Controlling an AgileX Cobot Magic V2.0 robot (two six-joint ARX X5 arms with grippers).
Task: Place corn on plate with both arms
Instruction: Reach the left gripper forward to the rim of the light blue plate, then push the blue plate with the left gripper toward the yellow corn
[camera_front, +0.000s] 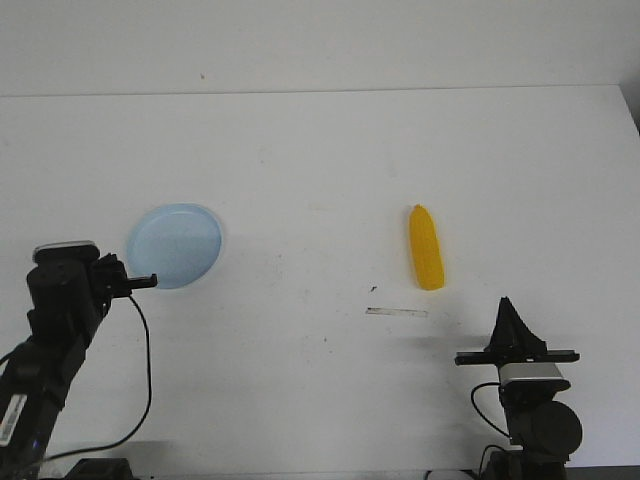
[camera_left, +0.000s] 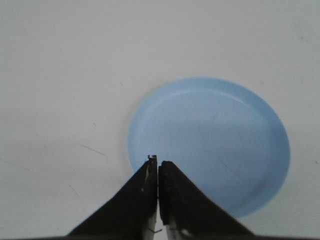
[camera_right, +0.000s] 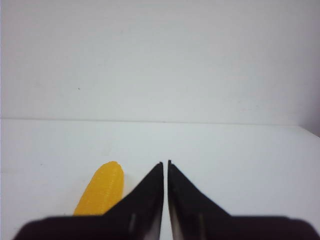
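Note:
The yellow corn (camera_front: 427, 247) lies flat on the white table right of centre, its pointed end away from me; the right wrist view shows the corn (camera_right: 101, 189) beside the fingers. The pale blue plate (camera_front: 174, 245) rests at the left and is bare inside, as the plate (camera_left: 210, 142) in the left wrist view confirms. My left gripper (camera_front: 150, 281) is shut with nothing in it, its tips at the plate's near edge. My right gripper (camera_front: 508, 303) is shut and holds nothing, a little in front of and right of the corn.
A short thin grey strip (camera_front: 396, 312) and a small dark speck (camera_front: 372, 290) lie on the table in front of the corn. The table's far edge (camera_front: 320, 92) meets a white wall. A black cable (camera_front: 146, 360) loops beside the left arm.

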